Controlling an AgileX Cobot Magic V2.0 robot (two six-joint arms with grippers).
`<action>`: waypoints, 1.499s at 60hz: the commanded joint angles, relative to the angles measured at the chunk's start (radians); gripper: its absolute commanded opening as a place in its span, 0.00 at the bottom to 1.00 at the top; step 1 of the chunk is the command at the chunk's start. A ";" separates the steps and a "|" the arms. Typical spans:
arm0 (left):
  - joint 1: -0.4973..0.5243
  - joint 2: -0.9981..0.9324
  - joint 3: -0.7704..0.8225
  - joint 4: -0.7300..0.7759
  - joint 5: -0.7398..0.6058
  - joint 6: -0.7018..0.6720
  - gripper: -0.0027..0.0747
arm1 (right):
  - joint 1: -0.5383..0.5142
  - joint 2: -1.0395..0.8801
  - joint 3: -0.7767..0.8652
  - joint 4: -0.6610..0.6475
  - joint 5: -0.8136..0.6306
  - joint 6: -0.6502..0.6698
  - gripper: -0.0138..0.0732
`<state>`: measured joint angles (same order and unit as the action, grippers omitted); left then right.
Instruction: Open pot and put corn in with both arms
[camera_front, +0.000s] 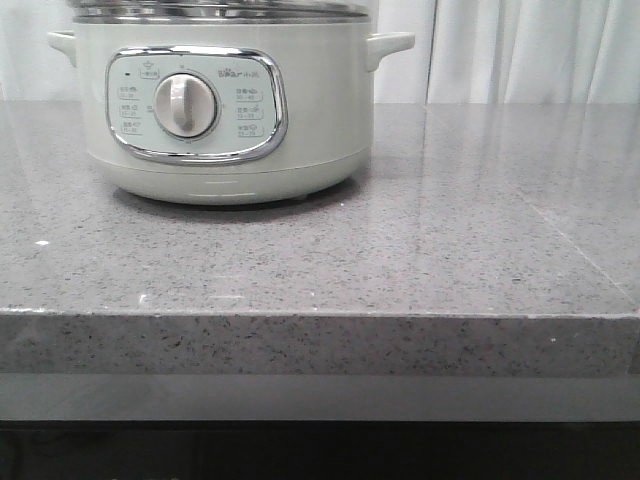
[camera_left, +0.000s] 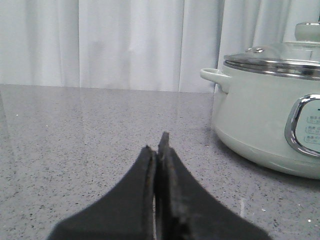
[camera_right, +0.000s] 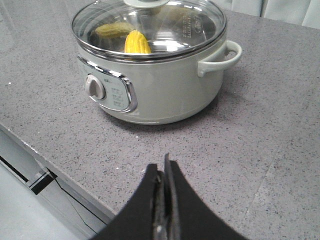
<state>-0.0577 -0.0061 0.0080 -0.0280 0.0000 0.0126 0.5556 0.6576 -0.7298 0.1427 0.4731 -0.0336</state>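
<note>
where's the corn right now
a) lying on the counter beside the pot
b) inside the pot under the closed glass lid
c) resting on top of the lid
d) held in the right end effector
b: the right wrist view shows the yellow corn through the glass lid, which sits closed on the pot, while the right end effector is shut on nothing.

The pot (camera_front: 225, 110) sits on the counter (camera_front: 400, 260) at upper left of the front view, curtains (camera_front: 520, 50) behind. The corn (camera_right: 136, 42) lies inside, under the lid (camera_right: 150, 27).
</note>
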 joint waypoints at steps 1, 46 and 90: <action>0.002 -0.016 0.012 -0.010 -0.082 -0.004 0.01 | -0.005 -0.010 -0.023 -0.021 -0.074 -0.017 0.02; 0.002 -0.016 0.012 -0.010 -0.082 -0.004 0.01 | -0.470 -0.638 0.712 -0.057 -0.483 -0.017 0.02; 0.002 -0.015 0.012 -0.010 -0.082 -0.004 0.01 | -0.532 -0.689 0.747 -0.055 -0.463 -0.017 0.02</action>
<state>-0.0577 -0.0061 0.0080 -0.0318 0.0000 0.0126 0.0411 -0.0097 0.0278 0.0927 0.0911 -0.0396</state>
